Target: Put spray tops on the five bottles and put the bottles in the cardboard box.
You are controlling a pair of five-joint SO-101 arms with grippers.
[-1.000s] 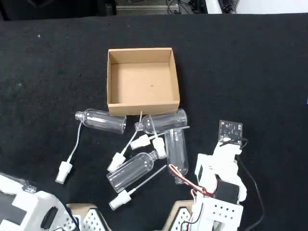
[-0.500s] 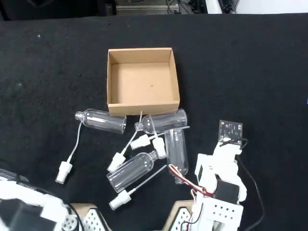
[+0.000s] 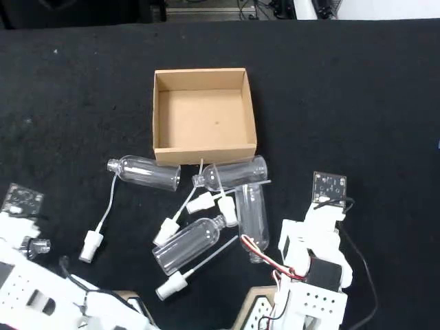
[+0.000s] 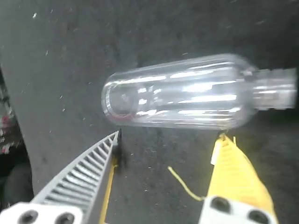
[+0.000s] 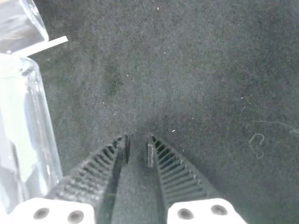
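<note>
i'm holding the left gripper [image 4: 169, 136] wide open just short of a capless bottle [image 4: 182, 93] on the table [image 4: 70, 46]. the right gripper [image 5: 137, 148] is sitting nearly closed, empty. next, probably, i'm grasping that bottle mid-body.

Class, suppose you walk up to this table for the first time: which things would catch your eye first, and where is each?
The empty cardboard box stands open mid-table, with a jumble of uncapped clear bottles and loose spray tops lying between it and the arms. In the left wrist view, another clear bottle lies on its side just beyond the open left gripper.
</note>
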